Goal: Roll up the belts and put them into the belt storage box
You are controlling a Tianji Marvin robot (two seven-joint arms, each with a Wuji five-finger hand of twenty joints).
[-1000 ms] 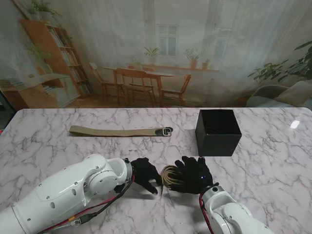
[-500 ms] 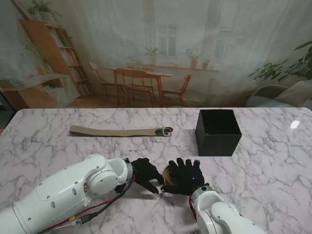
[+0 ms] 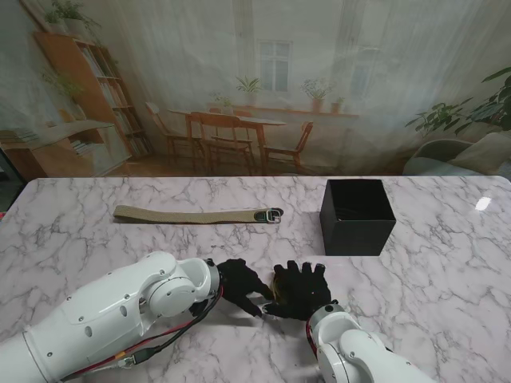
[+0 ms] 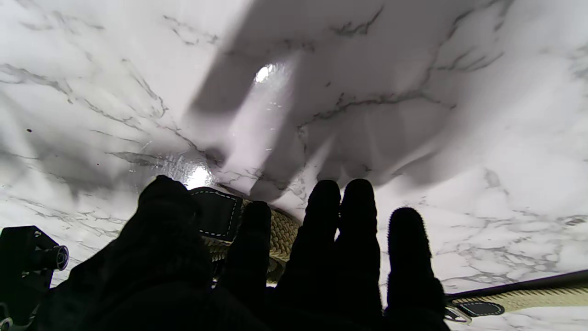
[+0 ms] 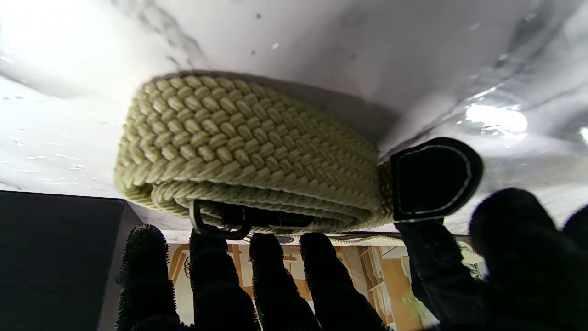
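- My right hand (image 3: 299,290) cups the rolled belt (image 5: 248,151), fingers (image 5: 275,280) side by side against the braided olive coil; black leather tip sticks out.
- My left hand (image 3: 239,285) spread, fingertips touching the coil.
- Flat belt (image 3: 196,215) farther off; black square box (image 3: 357,215) right.

Stand camera high, looking down over the marble table (image 3: 447,263), both wrist cameras low, close, inverted, sharing the rolled belt (image 5: 248,156).
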